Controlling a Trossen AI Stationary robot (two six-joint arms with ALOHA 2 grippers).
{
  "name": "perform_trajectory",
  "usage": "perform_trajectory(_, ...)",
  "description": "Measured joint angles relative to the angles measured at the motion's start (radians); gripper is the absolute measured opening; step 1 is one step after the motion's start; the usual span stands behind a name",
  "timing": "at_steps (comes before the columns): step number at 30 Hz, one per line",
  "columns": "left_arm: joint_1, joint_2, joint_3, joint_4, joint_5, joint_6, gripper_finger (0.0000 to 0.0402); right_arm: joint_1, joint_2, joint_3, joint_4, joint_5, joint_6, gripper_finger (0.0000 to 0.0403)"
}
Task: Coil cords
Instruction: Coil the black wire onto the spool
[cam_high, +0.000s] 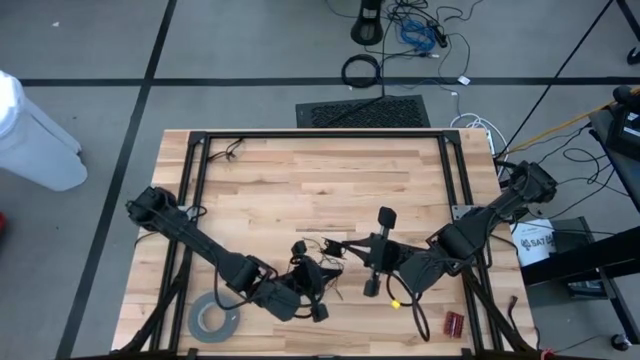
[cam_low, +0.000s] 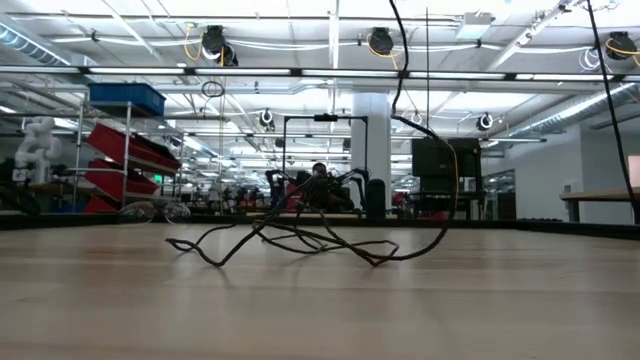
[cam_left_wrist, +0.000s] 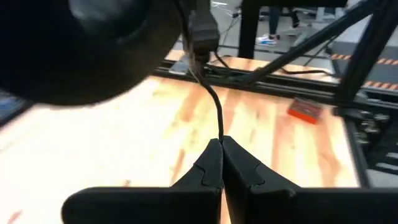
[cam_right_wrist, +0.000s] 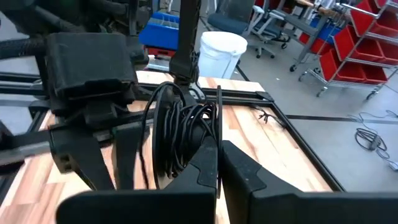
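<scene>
Tabletop (cam_high: 300, 180) of pale wood planks inside a dark frame; both arms reach in toward its near middle; tape roll (cam_high: 215, 318) lies flat at the near left corner; a small red item (cam_high: 455, 322) sits near the right edge.

Left tool (cam_left_wrist: 221, 144) well above the near-centre tabletop, fingers pressed together, pinching the cord's (cam_left_wrist: 216, 106) thin dark wire right at the tips; the wire rises from there to the dark cord bundle at the right tool, blurred in the left wrist view.

Right tool (cam_right_wrist: 219, 155) just right of centre, fingers closed together against a bundle of dark loops; whether it grips a strand I cannot tell.

In the low view, slack cord loops sprawl on the tabletop at mid-distance, one strand climbing out of the picture.
</scene>
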Motion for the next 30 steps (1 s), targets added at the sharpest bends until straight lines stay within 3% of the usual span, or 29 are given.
perform_trajectory(12,-0.169,-0.004,0.000,-0.001,-0.052,-0.035,0.0082,0.048,-0.064,0.000,-0.176,-0.001,0.085,0.0000)
perform_trajectory(18,-0.276,-0.006,0.000,0.015,-0.178,-0.035,0.0119,0.090,-0.099,0.000,-0.251,-0.003,0.156,0.0000)
perform_trajectory(23,-0.333,-0.006,0.000,0.007,-0.349,-0.027,0.0149,0.113,-0.100,0.000,-0.252,-0.005,0.163,0.0000)
perform_trajectory(30,-0.290,0.008,0.001,0.067,-0.426,-0.054,0.0175,0.115,-0.100,0.000,-0.253,-0.005,0.178,0.0000)
